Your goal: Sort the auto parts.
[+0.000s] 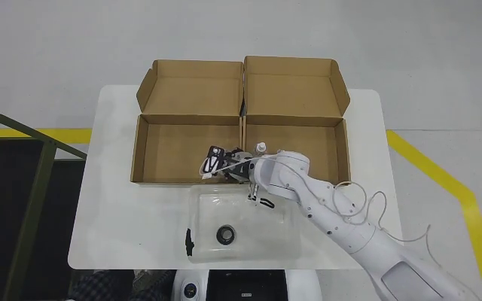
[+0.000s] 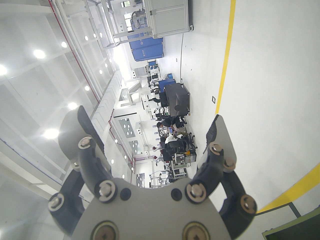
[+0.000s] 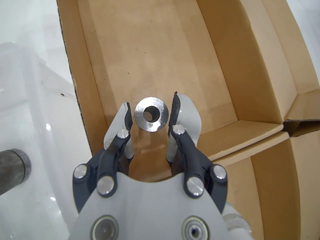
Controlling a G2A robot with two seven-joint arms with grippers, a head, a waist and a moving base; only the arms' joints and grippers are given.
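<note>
Overhead, we count two boxes behind the clear bin (image 1: 263, 226), a cardboard box (image 1: 173, 154) and its twin (image 1: 316, 150); the bin holds a black ring (image 1: 226, 235) and a black piece (image 1: 188, 242). Left wrist: our left gripper (image 2: 149, 112) gapes wide. Right wrist: the right gripper (image 3: 151, 101) has its jaws narrowly apart, flanking one metal bushing (image 3: 150, 117) in the cardboard box.

Left gripper (image 2: 150, 116) fingers wide apart; right gripper (image 3: 151, 102) fingers narrowly parted.
</note>
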